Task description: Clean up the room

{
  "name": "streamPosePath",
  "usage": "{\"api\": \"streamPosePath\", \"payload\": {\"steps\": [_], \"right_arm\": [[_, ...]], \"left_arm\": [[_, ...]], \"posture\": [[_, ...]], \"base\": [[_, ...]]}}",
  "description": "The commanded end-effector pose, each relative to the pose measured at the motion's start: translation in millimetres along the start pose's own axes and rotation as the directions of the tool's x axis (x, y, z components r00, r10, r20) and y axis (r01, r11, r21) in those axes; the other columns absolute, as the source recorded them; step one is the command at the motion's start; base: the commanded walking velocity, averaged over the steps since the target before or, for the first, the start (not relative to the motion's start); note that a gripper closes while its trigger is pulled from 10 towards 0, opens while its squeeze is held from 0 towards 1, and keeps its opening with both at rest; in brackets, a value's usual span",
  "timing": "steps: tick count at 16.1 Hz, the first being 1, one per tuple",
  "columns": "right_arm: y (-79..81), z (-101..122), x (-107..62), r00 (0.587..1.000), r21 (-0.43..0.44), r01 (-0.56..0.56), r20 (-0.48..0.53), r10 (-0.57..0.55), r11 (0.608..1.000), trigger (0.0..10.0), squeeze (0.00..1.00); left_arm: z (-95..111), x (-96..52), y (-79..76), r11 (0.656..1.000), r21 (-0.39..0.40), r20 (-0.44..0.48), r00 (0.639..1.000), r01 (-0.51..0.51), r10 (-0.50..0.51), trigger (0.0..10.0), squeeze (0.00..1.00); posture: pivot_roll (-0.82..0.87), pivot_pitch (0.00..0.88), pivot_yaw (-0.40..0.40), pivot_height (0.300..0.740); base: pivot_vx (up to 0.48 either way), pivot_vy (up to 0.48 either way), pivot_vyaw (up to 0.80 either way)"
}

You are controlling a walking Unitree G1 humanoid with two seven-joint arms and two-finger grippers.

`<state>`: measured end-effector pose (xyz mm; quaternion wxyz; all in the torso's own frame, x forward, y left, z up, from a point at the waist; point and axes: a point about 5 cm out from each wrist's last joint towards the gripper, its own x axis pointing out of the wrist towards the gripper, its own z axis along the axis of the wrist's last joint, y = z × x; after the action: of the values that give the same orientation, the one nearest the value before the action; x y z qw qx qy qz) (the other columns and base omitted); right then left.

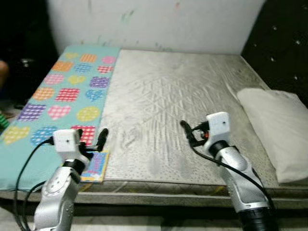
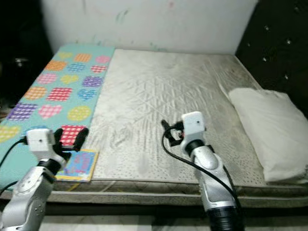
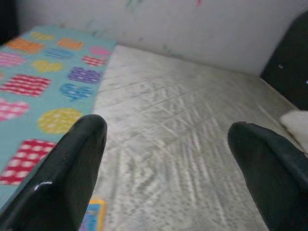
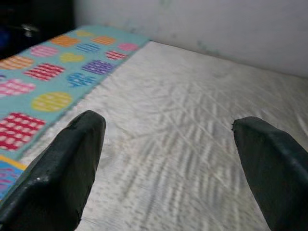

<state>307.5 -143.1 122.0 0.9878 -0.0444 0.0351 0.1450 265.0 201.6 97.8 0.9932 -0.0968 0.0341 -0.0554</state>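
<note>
Nearby, a colourful flat booklet (image 1: pixel 96 166) lies under wide-open left gripper (image 1: pixel 96 140) jaws.

Bedroom in home. Bare grey quilted mattress (image 1: pixel 173 110) fills most of view, white pillow (image 1: pixel 279 130) at 1 side, teal mat with coloured hearts and checks (image 1: pixel 62 101) along other, scuffed white wall (image 1: pixel 159 24) behind.

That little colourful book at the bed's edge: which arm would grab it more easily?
Probably the left. The left gripper hovers open right above the book on the near edge of the mattress. The right gripper, also open, is out over the bare middle, farther from it.
</note>
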Motion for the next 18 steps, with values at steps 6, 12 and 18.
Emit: {"api": "streamPosePath", "payload": {"steps": [6,12,18], "right_arm": [[-2.2,9.0,5.0,1.0,-0.017,0.004,0.02,-0.004,1.0,10.0,0.0],[-1.3,6.9,5.0,1.0,-0.021,0.007,0.017,-0.007,1.0,10.0,0.0],[-2.4,5.6,5.2,1.0,-0.027,0.016,0.013,-0.015,1.0,10.0,0.0]], "left_arm": [[4.0,2.5,-6.2,1.0,0.004,0.026,0.999,0.031,-0.031,10.0,0.0],[1.8,4.9,-1.9,0.999,0.012,0.01,0.999,-0.033,0.033,10.0,0.0],[1.1,5.6,-2.0,1.0,0.005,0.003,1.0,-0.02,0.02,10.0,0.0]], "posture": [[-0.17,0.0,-0.045,0.74],[-0.17,0.0,-0.042,0.74],[-0.17,0.0,-0.041,0.74]], "base": [[0.385,0.0,0.0],[0.302,0.0,0.0],[0.0,0.22,0.0]]}}
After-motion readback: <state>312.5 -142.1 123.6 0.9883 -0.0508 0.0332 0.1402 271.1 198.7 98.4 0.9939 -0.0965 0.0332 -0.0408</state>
